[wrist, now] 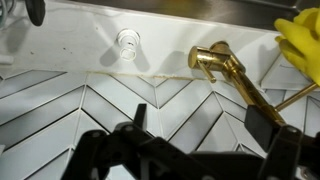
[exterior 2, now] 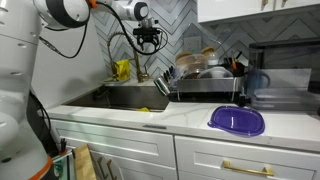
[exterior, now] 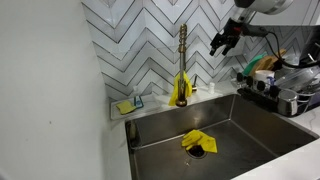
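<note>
— Where's the pincer now?
— The black two-fingered gripper [exterior: 225,40] hangs high against the grey herringbone tile wall [exterior: 140,40], spread wide and holding nothing. The tall brass faucet [exterior: 183,55] stands near it, apart, behind the basin.
— What's in the stainless steel sink [exterior: 160,128]?
— A crumpled yellow glove [exterior: 196,142] over the drain. A second yellow glove [exterior: 182,92] drapes the faucet.
— And the rack?
— The silver steel dish rack [exterior 2: 205,88] holds stacked dishes [exterior 2: 205,68]. A purple plastic lid lies just beside it.
</note>
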